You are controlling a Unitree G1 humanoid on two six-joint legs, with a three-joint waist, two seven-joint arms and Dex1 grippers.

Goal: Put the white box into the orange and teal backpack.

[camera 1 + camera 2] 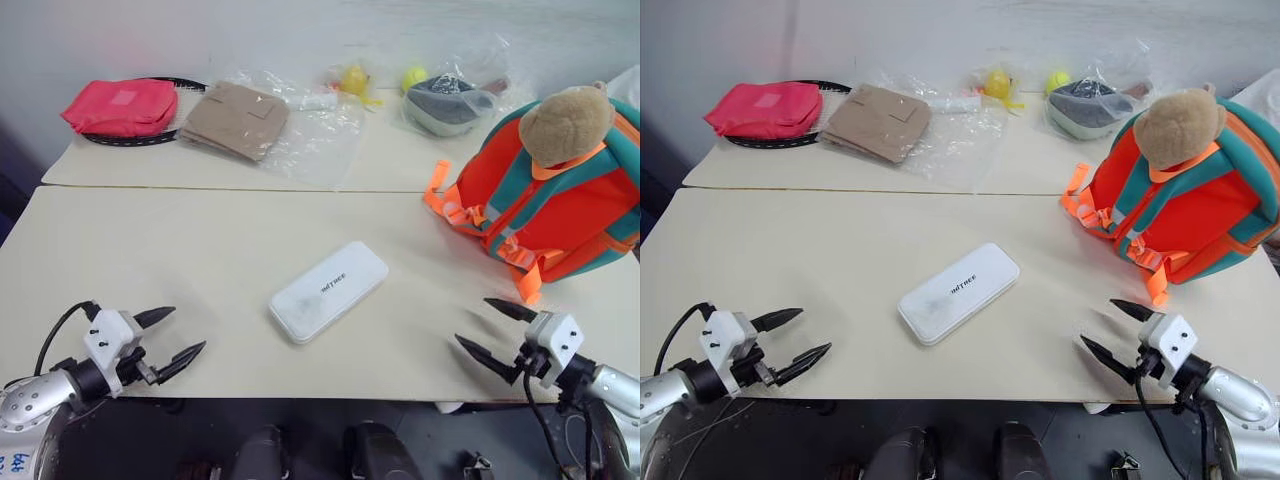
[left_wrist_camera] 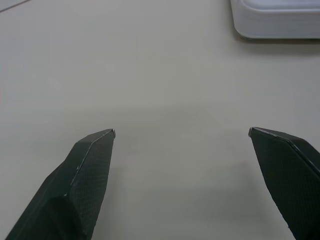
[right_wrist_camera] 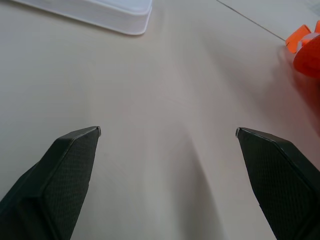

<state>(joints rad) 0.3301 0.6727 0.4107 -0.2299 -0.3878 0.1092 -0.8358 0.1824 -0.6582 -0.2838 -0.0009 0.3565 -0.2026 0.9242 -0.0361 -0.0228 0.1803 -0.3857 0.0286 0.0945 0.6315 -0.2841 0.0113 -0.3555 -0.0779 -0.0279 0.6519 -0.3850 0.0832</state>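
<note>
The white box [image 1: 328, 291] lies flat on the cream table, near its middle, with small dark lettering on top. The orange and teal backpack [image 1: 560, 195] stands at the right, a tan plush head on top and orange straps hanging to the table. My left gripper [image 1: 182, 334] hovers open over the front left edge, left of the box, nothing between its fingers. My right gripper [image 1: 484, 327] is open at the front right, below the backpack. The box's corner [image 2: 275, 20] appears in the left wrist view, and its edge [image 3: 95, 12] in the right wrist view.
On the far table lie a pink-red pouch [image 1: 120, 107], a tan flat pouch [image 1: 235, 118] on clear plastic, small yellow toys [image 1: 354, 80] and a grey item [image 1: 447, 103] in a bag. A seam [image 1: 200, 186] divides the two tables.
</note>
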